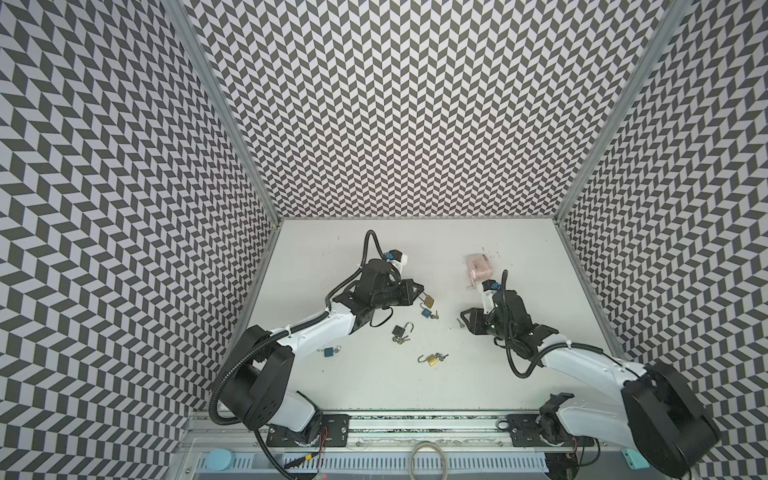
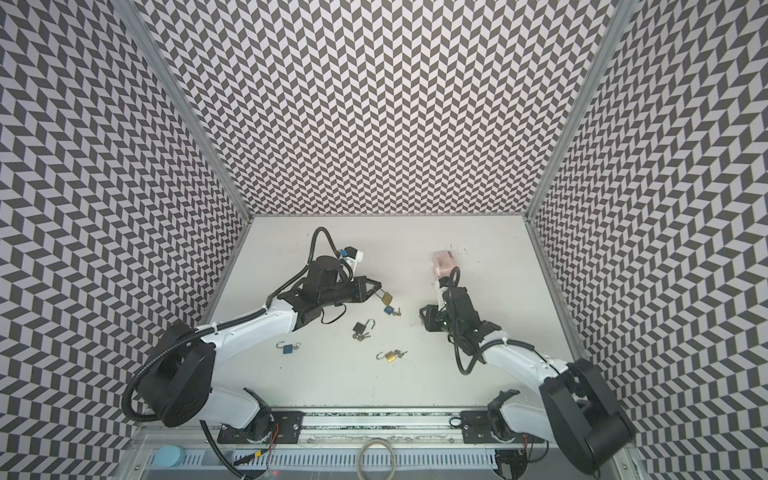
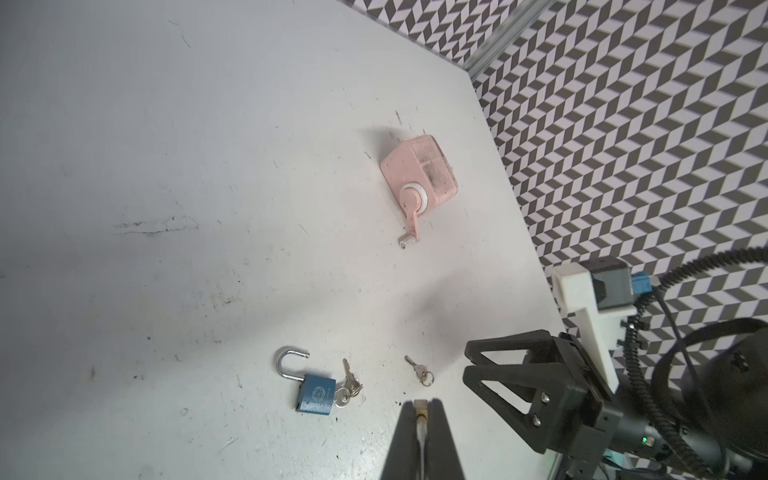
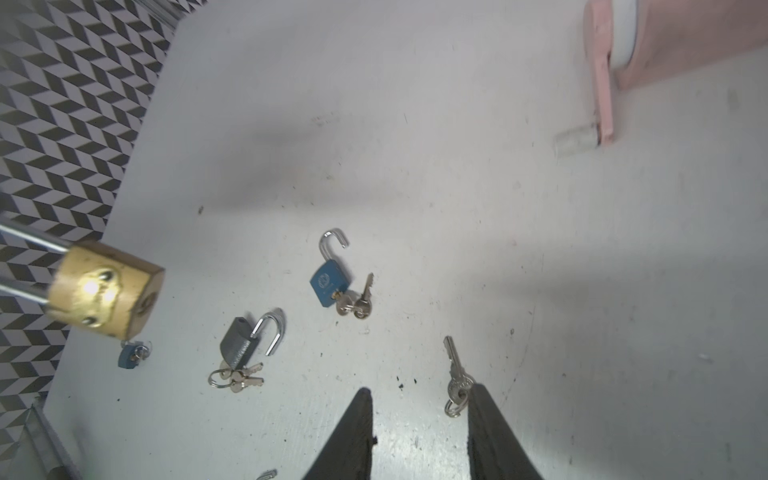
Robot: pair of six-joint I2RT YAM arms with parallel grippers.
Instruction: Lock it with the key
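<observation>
- Brass padlock (image 1: 429,301) off the table, left of centre in a top view, shackle pinched in the fully closed left gripper (image 3: 423,409).
- Key (image 4: 455,372) flat on the table (image 4: 582,291), lower middle of the right wrist view, just beside one finger of the right gripper (image 4: 419,390); jaws partly apart, holding nothing.
- Done, seemingly: lock lifted and presented.
- Left to do, likely: grasping the key, inserting, turning.
- Latch state of the shackle: impossible to tell.
- Blue padlock (image 4: 328,286) nearby, shackle open, untouched.
</observation>
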